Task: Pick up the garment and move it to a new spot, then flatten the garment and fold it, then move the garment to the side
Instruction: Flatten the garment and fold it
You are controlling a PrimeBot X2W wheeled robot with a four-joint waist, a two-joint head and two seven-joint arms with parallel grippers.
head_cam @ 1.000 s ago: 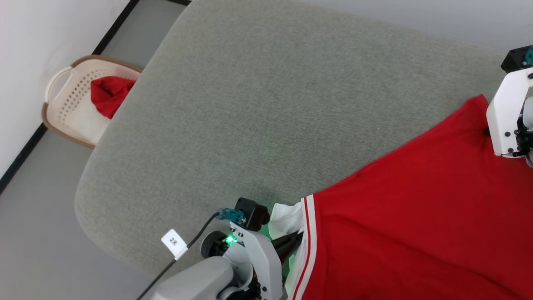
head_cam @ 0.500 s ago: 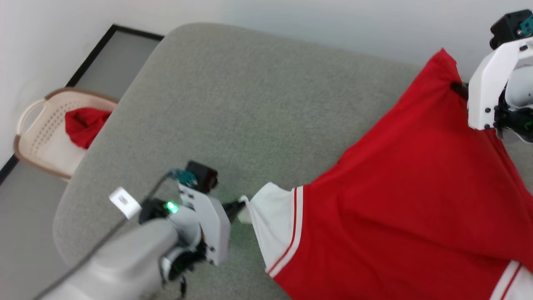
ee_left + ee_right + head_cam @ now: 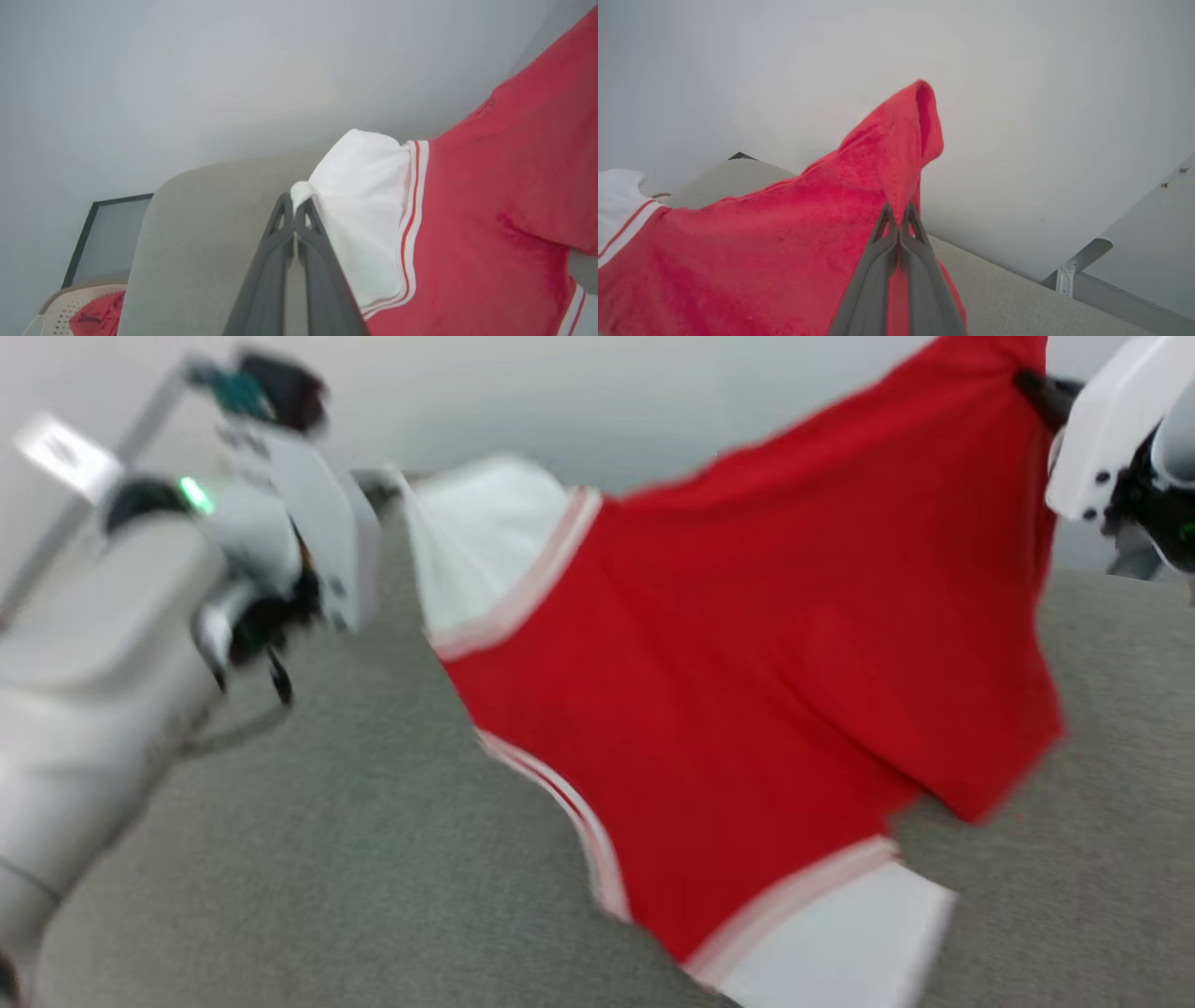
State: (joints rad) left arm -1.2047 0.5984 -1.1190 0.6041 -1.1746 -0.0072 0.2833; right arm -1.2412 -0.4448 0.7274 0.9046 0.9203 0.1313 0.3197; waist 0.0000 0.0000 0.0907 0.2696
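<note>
Both arms have risen since a second ago. The garment [image 3: 747, 644] lay mostly on the grey cushion [image 3: 280, 859] then, and now hangs spread between the two pincers. Head camera swung too, so part of the shift is ours.

Head view, motion-blurred: left pincer [image 3: 383, 483] is clamped on the tip of the upper white sleeve, right pincer [image 3: 1032, 383] on a red corner at top right. Lower white sleeve dangles low over the cushion; can't tell if it touches.

Left wrist: fingers fully closed, sleeve edge pinched at the tips. Basket [image 3: 56, 303] holding a plain red cloth [image 3: 93, 317] sits at lower left, past the cushion edge.

Right wrist: fingers closed flat on red fabric, and a peak of cloth stands above the tips.

My read: pick-up done, carry to the new spot likely underway. Flatten and fold not started. Both grips are thin edge pinches, so a slip looks possible on a fast swing.
</note>
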